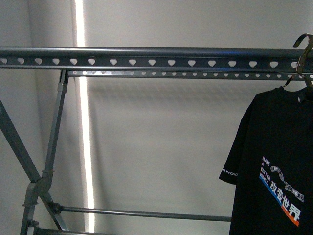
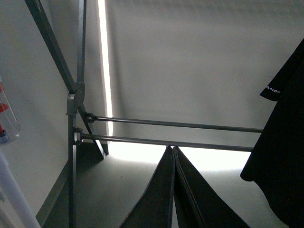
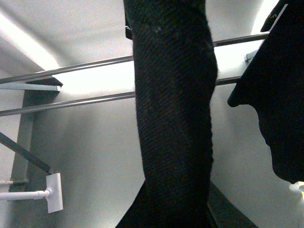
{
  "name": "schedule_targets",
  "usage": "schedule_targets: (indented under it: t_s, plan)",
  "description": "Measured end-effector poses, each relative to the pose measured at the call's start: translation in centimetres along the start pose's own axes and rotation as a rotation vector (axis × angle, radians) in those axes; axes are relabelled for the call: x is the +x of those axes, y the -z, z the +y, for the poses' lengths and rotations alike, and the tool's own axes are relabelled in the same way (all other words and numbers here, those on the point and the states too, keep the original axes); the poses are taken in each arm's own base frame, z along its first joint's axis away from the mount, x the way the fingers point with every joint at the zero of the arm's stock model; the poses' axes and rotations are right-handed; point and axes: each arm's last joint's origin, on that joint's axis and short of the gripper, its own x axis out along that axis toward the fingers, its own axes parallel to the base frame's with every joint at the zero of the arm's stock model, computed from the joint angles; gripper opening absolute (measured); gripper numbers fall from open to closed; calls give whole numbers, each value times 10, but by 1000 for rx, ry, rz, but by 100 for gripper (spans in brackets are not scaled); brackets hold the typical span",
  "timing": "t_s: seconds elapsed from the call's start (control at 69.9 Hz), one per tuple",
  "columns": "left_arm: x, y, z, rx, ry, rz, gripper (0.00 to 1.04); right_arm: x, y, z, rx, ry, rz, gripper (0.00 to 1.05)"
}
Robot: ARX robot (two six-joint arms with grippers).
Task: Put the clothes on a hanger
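The black T-shirt with white text and blue characters hangs at the far right of the front view, on a small shiny hanger whose hook sits at the grey rack's heart-punched rail. Neither arm shows in the front view. In the left wrist view my left gripper is shut and empty, its tips close to the rack's lower bars; the shirt's sleeve hangs beside it. In the right wrist view my right gripper is shut on a band of the black T-shirt, which hides the jaws.
The rack's crossed grey legs stand at the left, with lower cross bars behind. A bright vertical light strip runs down the pale wall. A white pipe fitting shows in the right wrist view.
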Motion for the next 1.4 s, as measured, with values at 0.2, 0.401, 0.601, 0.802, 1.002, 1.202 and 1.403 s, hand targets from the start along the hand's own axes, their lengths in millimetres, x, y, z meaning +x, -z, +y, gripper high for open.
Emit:
schedule_targets:
  t_s: [0.2, 0.401, 0.601, 0.802, 1.002, 1.202, 1.403]
  plan:
    - [-4, 0, 0, 0, 0, 1, 4, 12, -3, 1, -9, 27, 2, 9]
    - [-14, 3, 0, 0, 0, 7, 4, 18, -4, -3, -34, 48, -6, 9]
    - [-14, 3, 0, 0, 0, 7, 4, 30, -6, -11, -40, 69, 2, 9]
    - [-14, 3, 0, 0, 0, 7, 16, 32, -7, -15, -40, 70, -12, 12]
    - [-14, 3, 0, 0, 0, 7, 53, 19, 1, -13, -47, -17, -105, 49]
    - [-14, 3, 0, 0, 0, 6, 94, -64, 10, -9, -86, -116, -329, 90]
    - [-14, 3, 0, 0, 0, 6, 98, -152, 44, -10, -141, -155, -670, 97]
